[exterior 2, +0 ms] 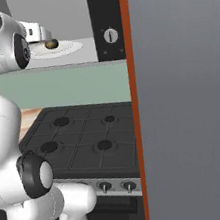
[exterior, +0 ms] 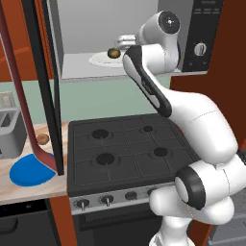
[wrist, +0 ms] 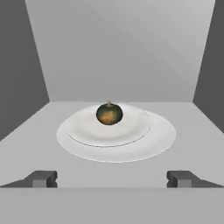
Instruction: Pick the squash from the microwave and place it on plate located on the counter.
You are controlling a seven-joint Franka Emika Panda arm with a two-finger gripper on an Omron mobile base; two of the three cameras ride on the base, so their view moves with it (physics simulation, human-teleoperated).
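So the squash (wrist: 109,113) is sitting upright in the middle of a white plate on the turntable disc (wrist: 144,146) inside the microwave (exterior: 81,29), stem nub pointing up, nothing touching it. The door (exterior: 41,81) hangs wide open on the left side in the left base view, dark frame with a reddish edge. The arm is reaching up and into the cavity, and the gripper (wrist: 112,178) is parked right at the mouth of it, facing the squash head on. Jaws are spread wide with nothing between them; the two dark fingertips (wrist: 41,178) sit well apart at the bottom of the hand view, and the squash is still some way ahead of them. Below, the black stovetop (exterior: 125,144) has four burners, and left of it on the table (exterior: 29,190) is the blue plate (exterior: 26,173), partly hidden behind the door edge. A small brown egg-shaped thing (exterior: 43,139) lies near it, and a grey toaster (exterior: 10,127) stands at the far left.
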